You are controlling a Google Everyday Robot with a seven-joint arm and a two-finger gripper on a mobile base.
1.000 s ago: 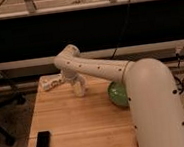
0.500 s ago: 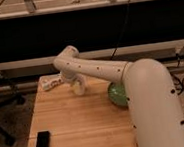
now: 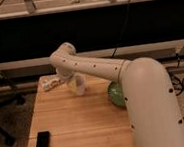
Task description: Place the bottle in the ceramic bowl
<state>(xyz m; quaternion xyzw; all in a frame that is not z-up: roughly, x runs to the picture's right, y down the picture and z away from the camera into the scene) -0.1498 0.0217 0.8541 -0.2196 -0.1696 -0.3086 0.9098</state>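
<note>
Your gripper point(image 3: 62, 80) barely shifted, staying at the bottle point(image 3: 48, 85); I couldn't tell its grip. The ceramic bowl point(image 3: 114, 94) still waited well apart

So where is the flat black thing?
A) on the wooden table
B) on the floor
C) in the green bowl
A: the flat black thing lies on the wooden table, at its near left corner; the gripper is by the far left edge.
</note>
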